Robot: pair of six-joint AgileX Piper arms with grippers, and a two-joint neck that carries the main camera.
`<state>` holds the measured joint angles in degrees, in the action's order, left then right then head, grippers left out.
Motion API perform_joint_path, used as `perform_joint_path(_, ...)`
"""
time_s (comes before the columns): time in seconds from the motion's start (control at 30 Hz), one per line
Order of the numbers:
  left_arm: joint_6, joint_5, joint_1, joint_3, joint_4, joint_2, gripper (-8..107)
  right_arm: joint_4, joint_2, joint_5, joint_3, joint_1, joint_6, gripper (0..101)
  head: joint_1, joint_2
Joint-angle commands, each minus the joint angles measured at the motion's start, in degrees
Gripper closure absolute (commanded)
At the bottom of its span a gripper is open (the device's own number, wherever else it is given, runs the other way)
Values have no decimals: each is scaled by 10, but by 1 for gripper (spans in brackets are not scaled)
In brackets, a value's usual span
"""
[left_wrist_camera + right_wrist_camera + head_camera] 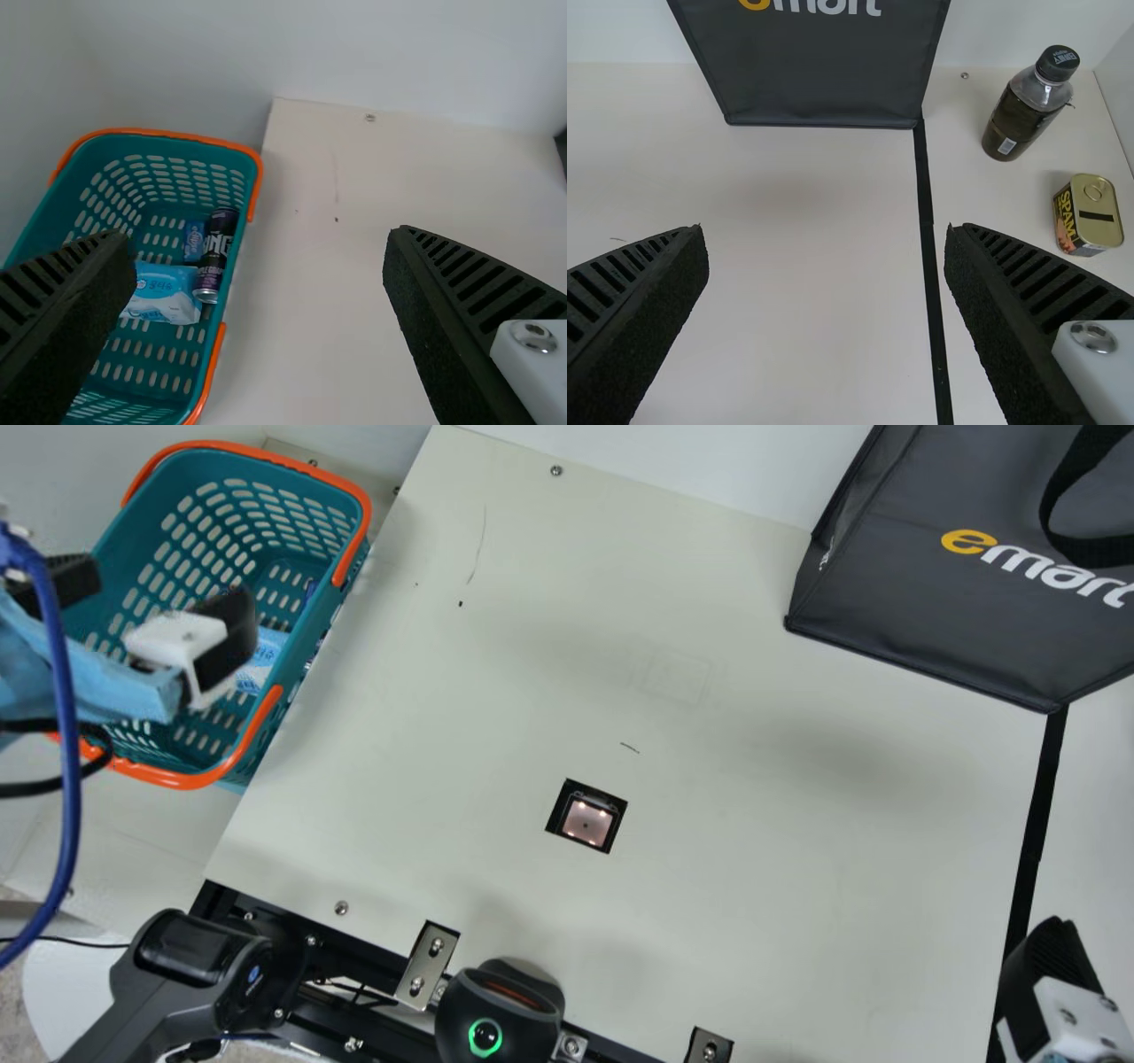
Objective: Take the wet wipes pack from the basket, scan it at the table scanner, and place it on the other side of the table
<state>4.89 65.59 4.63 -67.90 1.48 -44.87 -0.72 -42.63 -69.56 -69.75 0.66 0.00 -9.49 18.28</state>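
Wipes pack (pixel 160 293) lies in the basket (pixel 58 226), beside a dark can (pixel 215 252). Above the basket hangs the left gripper (pixel 259 237), its fingers apart, presumably to straddle the pack. The right gripper (pixel 824 232), also spread and holding nothing, probably leaves this pick alone. A scanner (pixel 585 824) sits face up in the cream table (pixel 443 735), likely so codes can pass above it. A grey bag (pixel 895 611) stands near the pale wall (pixel 354 53).
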Motion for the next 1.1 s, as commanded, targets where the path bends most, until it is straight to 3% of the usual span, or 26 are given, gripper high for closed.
perform_joint_path(0.0,22,-12,29,3,8,-3,9,0,0,0,0,0,0,6,16,1)
perform_joint_path(0.2,56,-36,88,10,30,-18,9,0,0,0,0,0,0,6,16,1)
perform_joint_path(0.4,25,-48,131,6,20,-55,9,0,0,0,0,0,0,6,16,1)
perform_joint_path(1.07,-336,-81,330,-73,-186,-293,9,0,0,0,0,0,0,6,16,1)
